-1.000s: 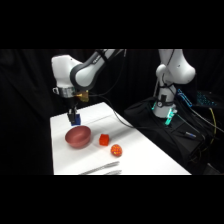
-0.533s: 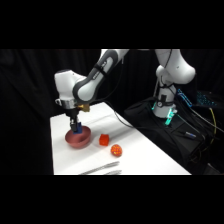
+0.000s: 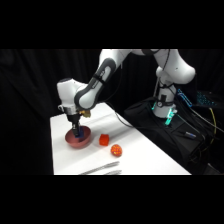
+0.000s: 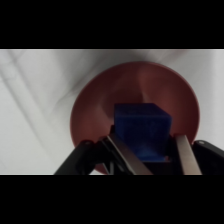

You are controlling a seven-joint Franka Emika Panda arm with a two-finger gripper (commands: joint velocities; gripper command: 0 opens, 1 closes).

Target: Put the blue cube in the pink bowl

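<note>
The white arm's two-finger gripper (image 3: 78, 133) reaches down into the round, shallow pinkish-red bowl (image 3: 85, 141), which sits near the left end of the white table (image 3: 145, 160). In the wrist view the small solid deep-blue cube (image 4: 141, 131) sits between the two fingers (image 4: 184, 155), which are opening, so the gripper (image 4: 152, 155) is letting go of the cube. The cube is over the bowl's (image 4: 90, 107) smooth inner surface; whether its underside touches the bowl's floor cannot be told, since the cube's lower part is hidden behind the fingers and the black linkage. From the side, the cube shows only as a dark blue patch (image 3: 78, 134) at the fingertips, just inside the bowl's rim, and the fingers themselves are hard to separate from it. The bowl's near edge is cut off at the bottom of the wrist view. On the table to the right of the bowl lies a small red cube (image 3: 104, 139), and further right an orange-red ball (image 3: 116, 150), both apart from the bowl. Metal tongs (image 3: 102, 170) lie along the table's front edge, faint and partly cut off. The arm's middle passes along the picture's top.
</note>
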